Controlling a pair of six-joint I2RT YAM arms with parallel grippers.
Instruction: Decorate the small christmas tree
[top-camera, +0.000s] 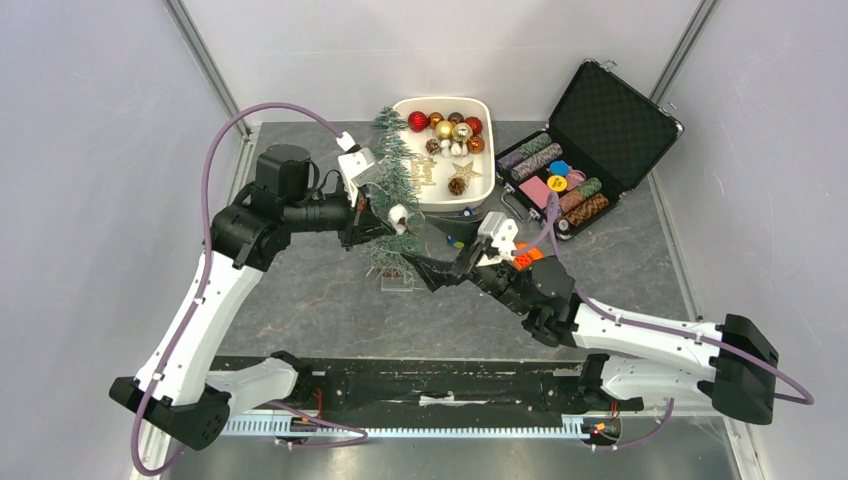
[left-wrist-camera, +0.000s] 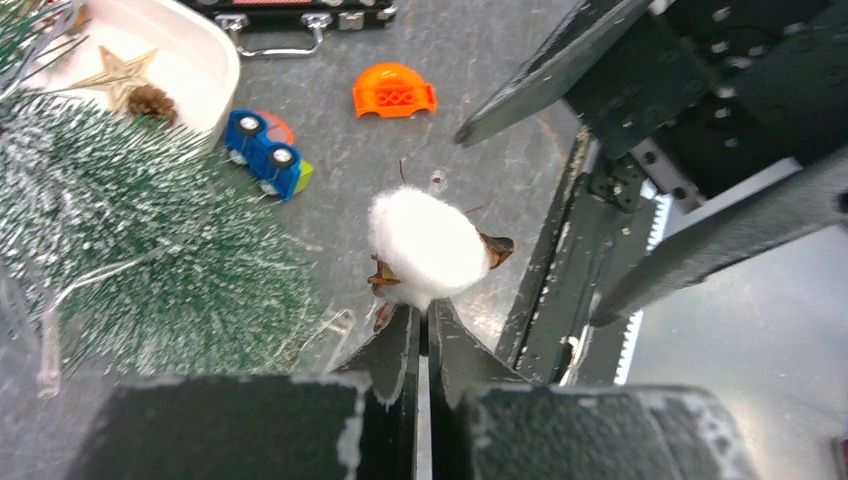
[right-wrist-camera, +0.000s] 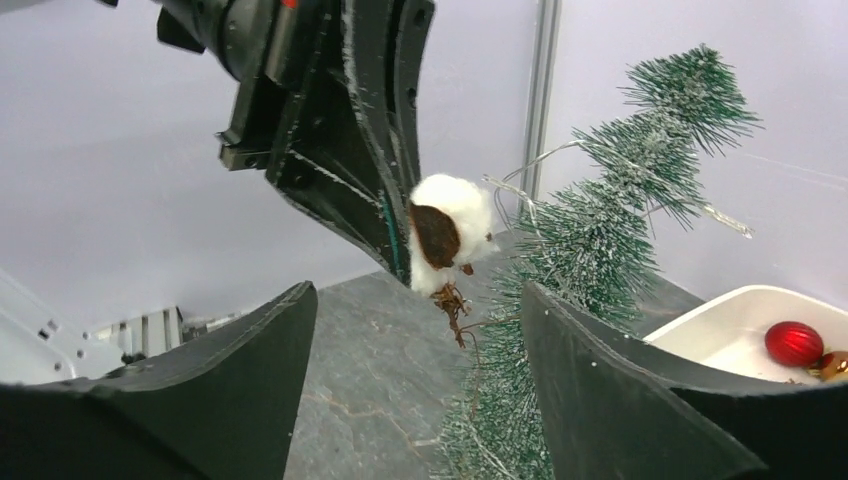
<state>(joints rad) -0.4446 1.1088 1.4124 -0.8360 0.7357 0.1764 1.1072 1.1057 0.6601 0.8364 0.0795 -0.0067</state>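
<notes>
Small christmas tree (top-camera: 392, 195) mid-tabletop, tray (top-camera: 478, 195) behind-right, case (top-camera: 610, 125) right of the tray.
I see the cotton boll (left-wrist-camera: 428, 248) in the left pincer (left-wrist-camera: 422, 320), just in front of the tree; right pincer (right-wrist-camera: 418, 295) nearer, facing it; toy car (left-wrist-camera: 265, 152) just before the tray.

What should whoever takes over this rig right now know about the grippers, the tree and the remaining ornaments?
Left gripper: jaws shut on a white cotton ball ornament, held beside the small christmas tree.
Right gripper: jaws open, empty, facing the cotton ball.
Tree stands upright next to the white tray; red and gold baubles, a star and a pine cone lie in the tray.
Done: one ornament picked up. Left: hang it on the tree, then the tray's ornaments.
</notes>
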